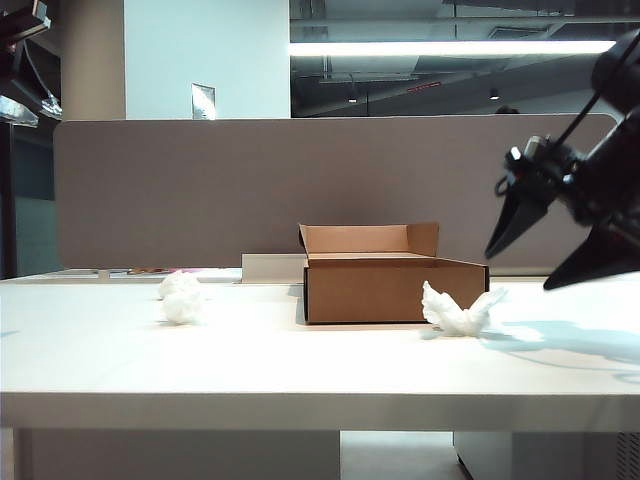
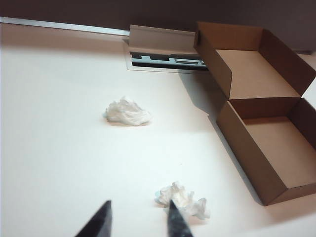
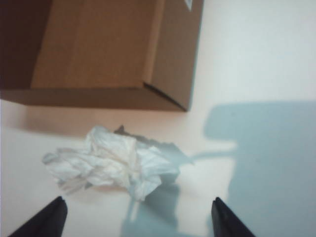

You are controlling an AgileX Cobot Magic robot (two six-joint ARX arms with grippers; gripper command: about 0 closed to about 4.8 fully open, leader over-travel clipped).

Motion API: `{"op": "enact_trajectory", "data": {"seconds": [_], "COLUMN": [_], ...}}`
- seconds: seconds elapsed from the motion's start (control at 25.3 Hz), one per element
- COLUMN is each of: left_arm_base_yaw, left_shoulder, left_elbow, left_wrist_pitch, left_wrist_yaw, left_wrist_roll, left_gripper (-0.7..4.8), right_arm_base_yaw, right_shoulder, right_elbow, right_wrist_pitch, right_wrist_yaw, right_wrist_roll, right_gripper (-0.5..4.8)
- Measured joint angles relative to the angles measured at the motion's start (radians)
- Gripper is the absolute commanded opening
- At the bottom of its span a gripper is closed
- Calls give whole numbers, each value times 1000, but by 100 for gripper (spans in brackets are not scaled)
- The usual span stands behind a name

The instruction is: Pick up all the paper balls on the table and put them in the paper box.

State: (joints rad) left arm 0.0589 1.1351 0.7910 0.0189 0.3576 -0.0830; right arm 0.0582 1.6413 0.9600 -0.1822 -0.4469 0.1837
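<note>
A wide flat white bench [image 1: 300, 360] carries a shallow brown cardboard box [image 1: 395, 285] with low walls and upright flaps at its rear; no print can be read on it, and a pale sticker at its edge in the right wrist view is too cut off to read. One crumpled white paper ball [image 1: 181, 298] lies left of the box, well apart from it. A second white wad [image 1: 458, 312] lies just beside the box's right front corner. The left wrist view shows a third wad [image 2: 183, 200] also left of the box. The left gripper [image 2: 138, 219] hovers high above the bench, fingers narrowly parted and empty. The right gripper [image 3: 136, 217] hangs over the second wad, fingers wide and empty.
</note>
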Motion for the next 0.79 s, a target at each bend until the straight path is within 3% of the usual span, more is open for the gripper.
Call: {"op": "enact_trajectory", "data": {"seconds": [0.16, 0.24, 0.36, 0.55, 0.67, 0.79], "left_arm_base_yaw": [-1, -2, -2, -2, -1, -2], "left_shoulder": [5, 4, 4, 4, 4, 4], "left_elbow": [0, 0, 0, 0, 0, 0], "left_wrist_pitch": [0, 1, 1, 0, -3, -13], "left_wrist_yaw": [0, 0, 0, 0, 0, 0], "left_wrist_roll": [0, 0, 0, 0, 0, 0], "left_gripper": [135, 135, 135, 134, 134, 134], "right_arm_base_yaw": [33, 49, 74, 95, 94, 95], "right_shoulder": [51, 69, 91, 110, 110, 110], "right_elbow": [0, 0, 0, 0, 0, 0], "right_wrist_pitch": [31, 52, 100, 179, 194, 193], "right_wrist_yaw": [-17, -18, -18, -3, 24, 26], "right_wrist_roll": [8, 10, 17, 23, 23, 26], "right_gripper": [398, 373, 277, 38, 0, -6]}}
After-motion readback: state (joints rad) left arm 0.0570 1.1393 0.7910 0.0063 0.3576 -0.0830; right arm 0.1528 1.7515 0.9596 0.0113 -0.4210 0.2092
